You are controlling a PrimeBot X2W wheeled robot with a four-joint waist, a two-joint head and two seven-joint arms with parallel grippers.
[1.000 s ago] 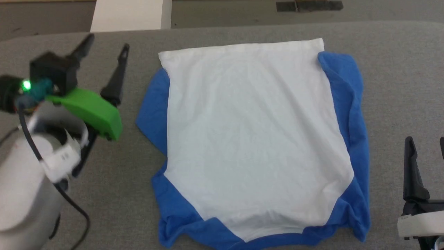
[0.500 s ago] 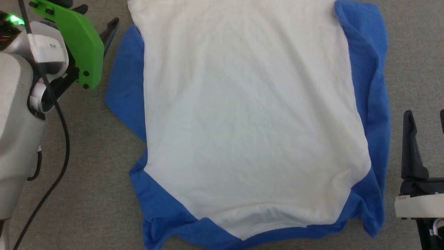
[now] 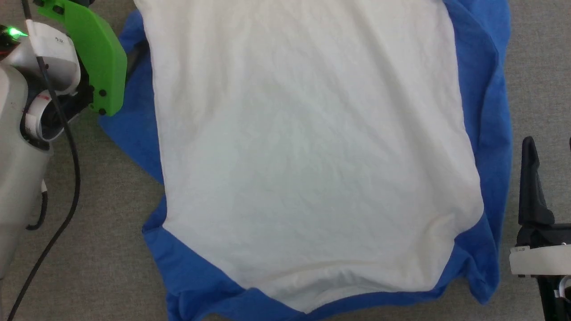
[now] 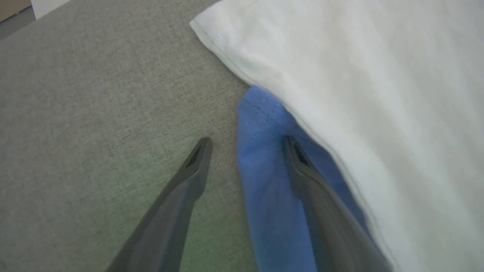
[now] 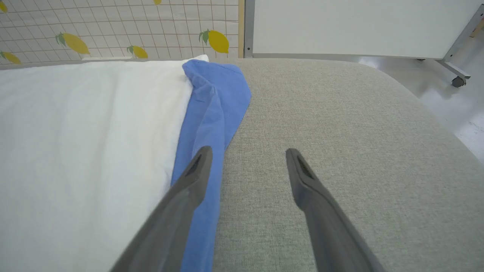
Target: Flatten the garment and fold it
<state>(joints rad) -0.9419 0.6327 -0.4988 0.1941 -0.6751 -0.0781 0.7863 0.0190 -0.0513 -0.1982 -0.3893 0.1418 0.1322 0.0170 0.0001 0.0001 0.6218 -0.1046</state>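
Spread wide and empty, the left end effector (image 4: 246,139) straddles the garment (image 3: 312,156) at its left blue edge, the right end effector (image 5: 247,150) at its right.

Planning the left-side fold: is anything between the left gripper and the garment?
Nothing visible is in the way. The left gripper is open and straddles the blue side edge of the garment, with its other finger over the grey table.
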